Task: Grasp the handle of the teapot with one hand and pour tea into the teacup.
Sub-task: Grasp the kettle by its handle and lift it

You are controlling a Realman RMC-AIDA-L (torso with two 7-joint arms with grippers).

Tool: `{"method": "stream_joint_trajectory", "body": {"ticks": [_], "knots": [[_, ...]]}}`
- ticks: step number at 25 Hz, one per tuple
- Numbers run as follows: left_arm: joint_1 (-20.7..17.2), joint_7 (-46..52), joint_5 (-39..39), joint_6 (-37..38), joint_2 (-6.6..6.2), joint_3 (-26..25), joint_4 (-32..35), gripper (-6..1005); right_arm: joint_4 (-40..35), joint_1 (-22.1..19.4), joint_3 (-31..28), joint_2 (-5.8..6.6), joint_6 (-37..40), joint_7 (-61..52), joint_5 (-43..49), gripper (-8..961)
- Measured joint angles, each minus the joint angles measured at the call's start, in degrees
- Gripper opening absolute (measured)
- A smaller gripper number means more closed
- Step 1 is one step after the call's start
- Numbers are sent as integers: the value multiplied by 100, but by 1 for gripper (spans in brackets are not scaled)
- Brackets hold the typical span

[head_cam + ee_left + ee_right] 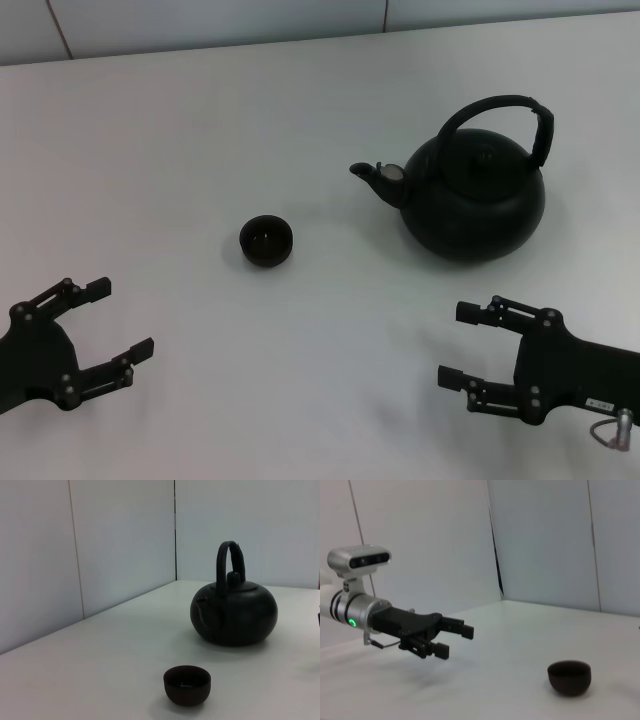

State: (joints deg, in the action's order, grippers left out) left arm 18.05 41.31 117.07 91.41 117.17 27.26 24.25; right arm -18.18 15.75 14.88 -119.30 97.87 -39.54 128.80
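A large round matte-black teapot (474,203) stands upright on the white counter (200,130), toward its far right part, with its short spout (372,176) aimed at the counter's left side. Its thick black arched handle (503,113) rises over the lid and small knob, joined to the body at both sides, and nothing touches it. A tiny round black handleless teacup (266,241) sits upright near the middle of the counter, apart from the teapot and off the spout's tip toward the near edge.

The left gripper (102,322) hovers by the near left corner, its jaws spread wide with nothing between them, well apart from the teacup. The right gripper (462,345) hovers by the near right edge, nearer than the teapot and clear of it, its jaws likewise spread apart and empty. In the right wrist view the left gripper (454,639) hangs just above the counter with the teacup (569,677) off to its right.
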Motion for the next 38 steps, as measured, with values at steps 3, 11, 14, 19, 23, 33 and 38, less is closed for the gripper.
{"method": "stream_joint_trajectory", "body": {"ticks": [3, 11, 14, 19, 23, 33, 38], "knots": [[0, 6, -1, -1, -5, -2, 1, 863, 218, -112, -29, -3, 0, 253, -279, 777], [5, 84, -7, 34, -5, -11, 1, 864, 1914, -873, -990, -15, -62, 2225, -1996, 777], [20, 97, -10, 38, -13, -17, 1, 864, 2642, -1009, -1384, -32, -308, 2951, -2387, 777], [24, 105, -23, 49, -25, -25, 1, 864, 3658, -1078, -1756, -41, -866, 4059, -3149, 777], [20, 106, -54, 53, -27, -29, 0, 864, 3858, -1079, -1792, -41, -918, 4289, -3350, 776], [31, 106, -80, 70, -11, -50, 0, 863, 3835, -852, -1933, -29, -955, 4326, -3383, 775], [60, 131, -81, 57, 4, -75, -8, 863, 3668, -470, -1952, -6, -1279, 4303, -3386, 775]]}}
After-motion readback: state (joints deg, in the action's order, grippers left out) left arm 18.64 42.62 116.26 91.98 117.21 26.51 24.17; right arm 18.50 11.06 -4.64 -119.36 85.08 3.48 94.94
